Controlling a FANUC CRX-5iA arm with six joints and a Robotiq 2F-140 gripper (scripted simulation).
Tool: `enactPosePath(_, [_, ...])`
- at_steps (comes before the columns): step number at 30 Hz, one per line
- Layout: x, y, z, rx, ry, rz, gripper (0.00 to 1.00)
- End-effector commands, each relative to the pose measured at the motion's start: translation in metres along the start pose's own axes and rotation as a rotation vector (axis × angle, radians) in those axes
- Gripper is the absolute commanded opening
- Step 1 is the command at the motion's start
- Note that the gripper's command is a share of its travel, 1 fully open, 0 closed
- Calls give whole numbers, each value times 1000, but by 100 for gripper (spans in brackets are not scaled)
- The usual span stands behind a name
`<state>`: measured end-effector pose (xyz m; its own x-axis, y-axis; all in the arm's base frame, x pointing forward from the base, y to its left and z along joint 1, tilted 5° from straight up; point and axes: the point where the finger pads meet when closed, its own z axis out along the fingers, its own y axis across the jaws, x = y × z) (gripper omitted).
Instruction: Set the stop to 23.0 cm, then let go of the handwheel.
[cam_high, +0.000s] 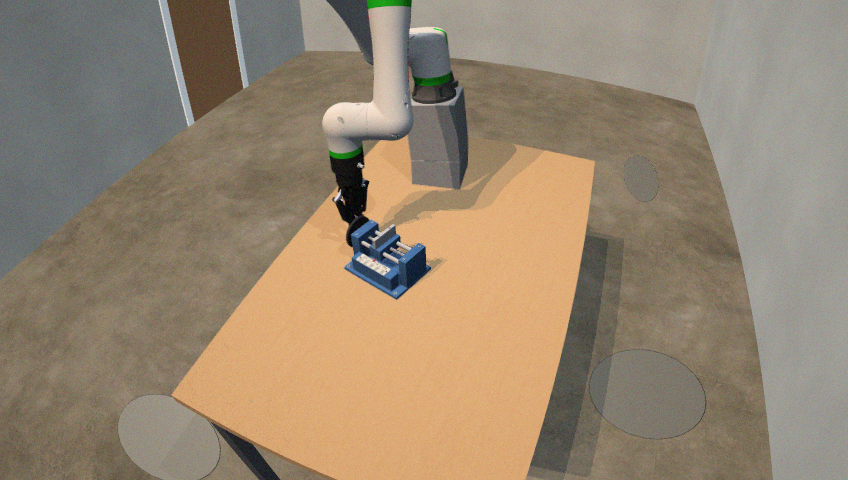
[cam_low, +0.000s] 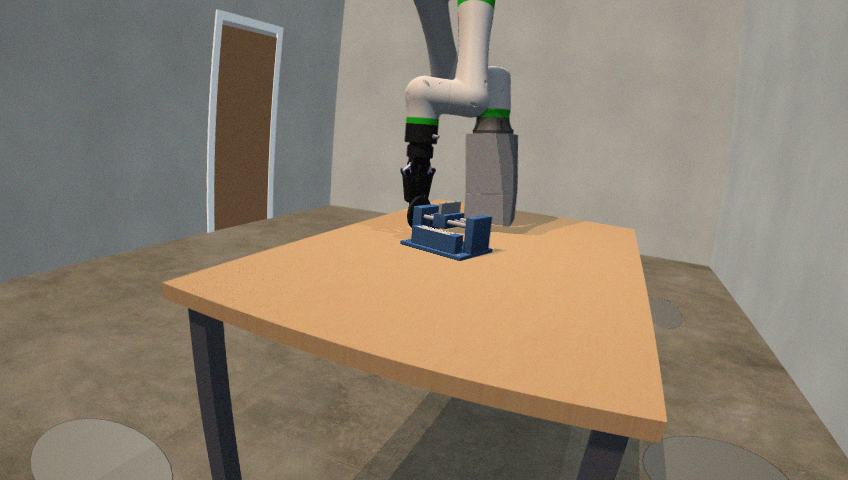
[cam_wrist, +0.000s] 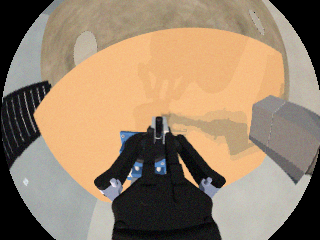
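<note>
The blue fixture (cam_high: 413, 264) (cam_low: 477, 234) (cam_wrist: 129, 136) stands on the table, partly hidden behind my gripper in the wrist view. The stop, a blue block with an upright grey plate (cam_high: 383, 237) (cam_low: 449, 207), sits on the rods near the handwheel-side post. A red mark shows on the white scale (cam_high: 374, 264), but its numbers are too small to read. The black handwheel (cam_high: 349, 234) (cam_low: 411, 215) is on the fixture's left end. My gripper (cam_high: 355, 215) (cam_low: 418, 198) (cam_wrist: 158, 121) points down and looks shut on the handwheel at its outer face; the wheel hides the fingertips and any knob.
The wooden table (cam_high: 386, 368) (cam_low: 416, 309) (cam_wrist: 110, 95) carries the fixture near its left edge. The grey robot pedestal (cam_high: 439, 136) (cam_low: 490, 178) (cam_wrist: 275, 122) stands at the back, behind and right of the fixture. The fixture's far post is at its right end.
</note>
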<state>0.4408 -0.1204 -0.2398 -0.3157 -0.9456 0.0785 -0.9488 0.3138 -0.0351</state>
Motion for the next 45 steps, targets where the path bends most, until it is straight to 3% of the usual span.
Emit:
enactPosePath(1, [0, -4, 2, 0, 0, 0, 4])
enactPosePath(45, [0, -38, 4, 0, 0, 0, 4])
